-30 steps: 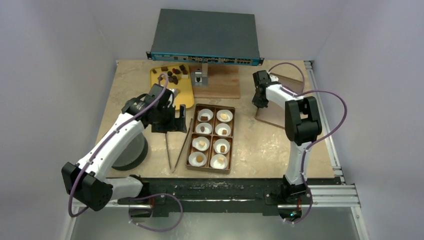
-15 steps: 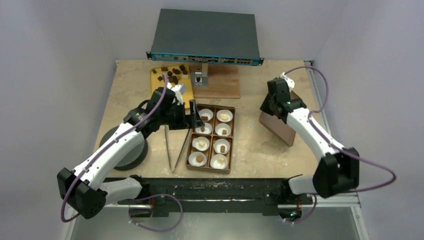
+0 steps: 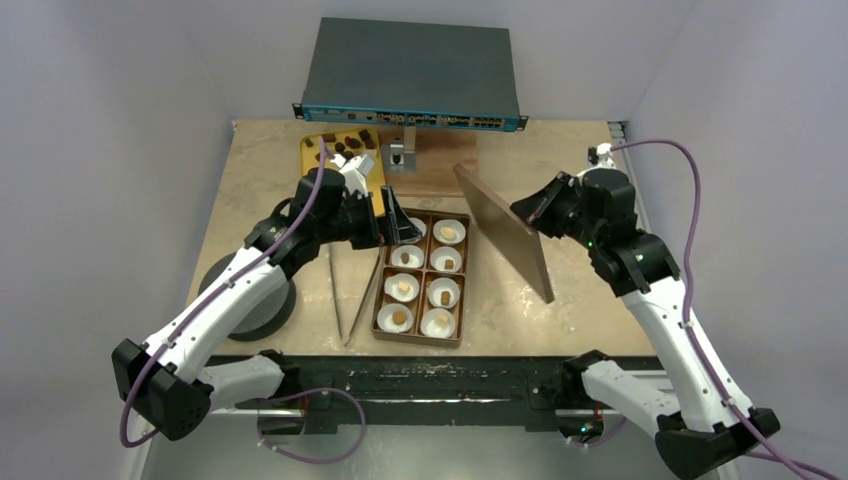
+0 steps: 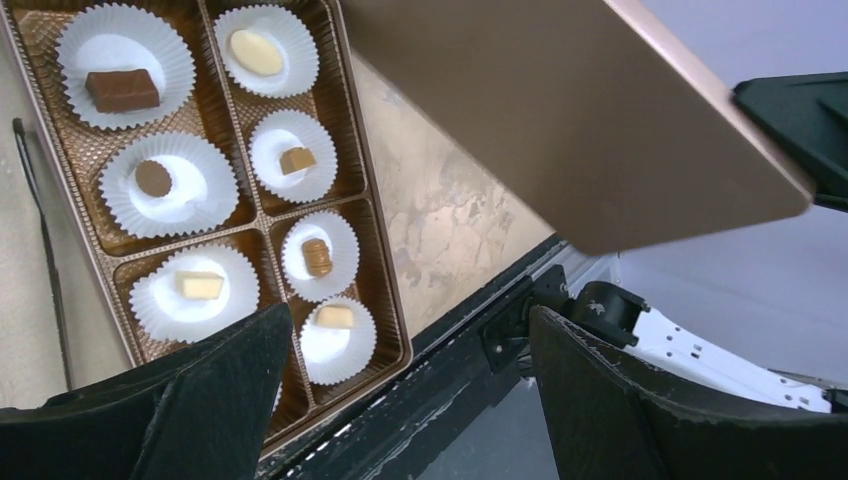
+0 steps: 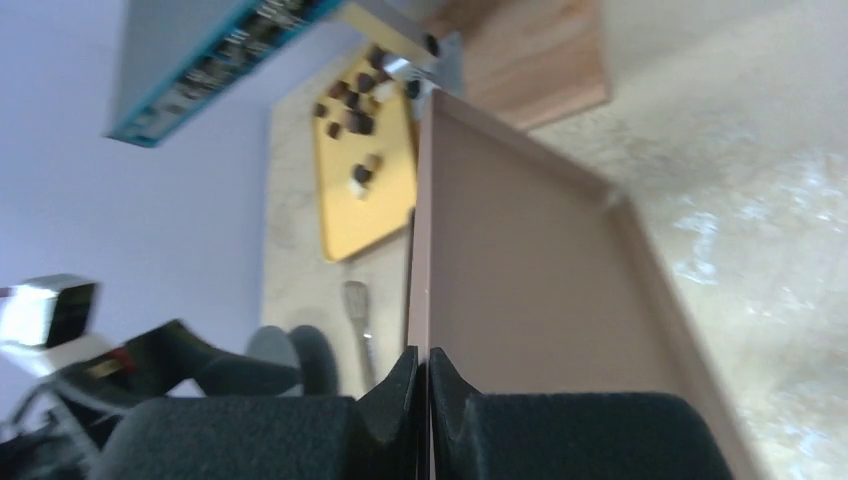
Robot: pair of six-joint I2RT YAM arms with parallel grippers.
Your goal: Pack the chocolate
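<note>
From the overhead camera my right gripper is clamped shut on one edge of the flat brown lid, with no gap between the fingers in its wrist view. The lid hangs in the air, steeply tilted, just to the right of the brown box and not touching it. My left gripper is spread wide and holds nothing. It hovers over the far left corner of the box, and its two dark fingers frame the lower edge of its wrist view. The box sits in the middle of the desk with white paper cups in its compartments. Every cup I can see has one piece of chocolate in it, some dark, some tan or pale. One cup is partly hidden behind a finger, so I cannot tell what is in it from the wrist view. More pieces lie loose on the yellow tray at the far left, mostly dark ones bunched toward its far end. Two thin metal rods lie in a V on the desk just left of the box. A wooden board lies beyond the box, and a grey equipment case stands along the back edge.
</note>
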